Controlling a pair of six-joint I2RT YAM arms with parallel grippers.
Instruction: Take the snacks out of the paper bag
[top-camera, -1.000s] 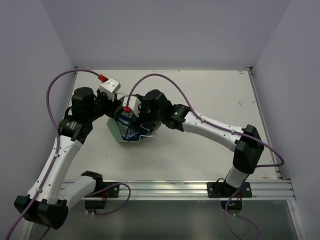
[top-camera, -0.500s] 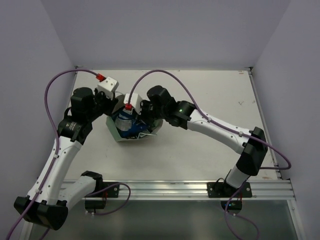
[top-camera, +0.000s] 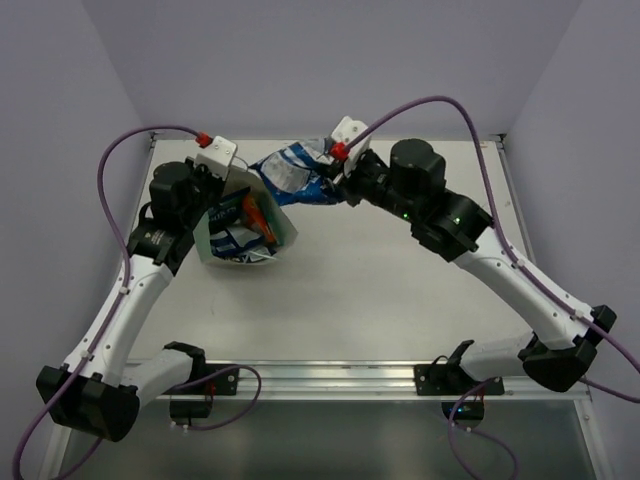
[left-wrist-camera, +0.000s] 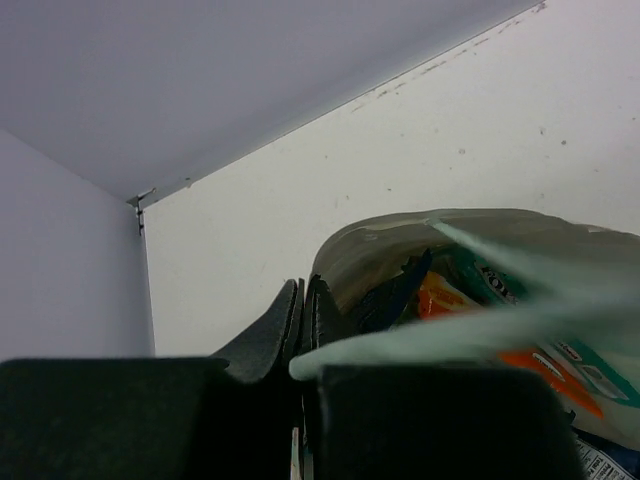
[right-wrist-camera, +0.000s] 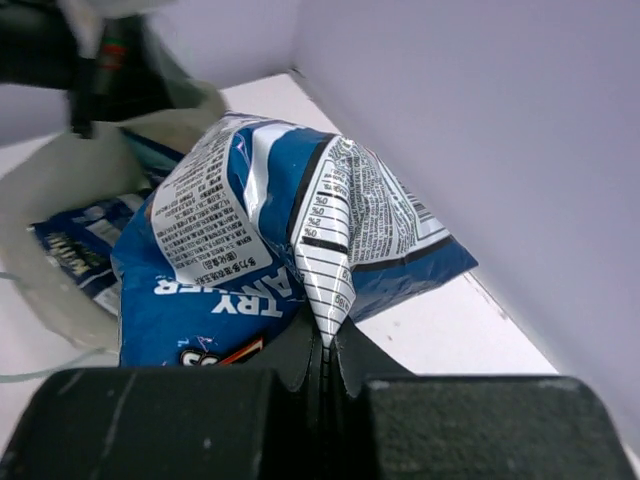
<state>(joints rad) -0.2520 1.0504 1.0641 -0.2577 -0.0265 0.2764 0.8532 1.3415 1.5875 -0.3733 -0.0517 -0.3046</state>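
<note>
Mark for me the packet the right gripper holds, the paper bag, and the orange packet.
blue-and-white packet (right-wrist-camera: 250, 250): right wrist view, middle of its printed face.
paper bag (top-camera: 282, 228): top external view, whitish inner wall on the right.
orange packet (left-wrist-camera: 447, 296): left wrist view, its upper edge inside the bag.

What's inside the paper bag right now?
The tilted paper bag shows, through its open mouth, an orange packet, a blue-and-white packet and a teal-green packet. Whatever lies beneath them is covered. The right gripper holds another blue packet outside.
</note>
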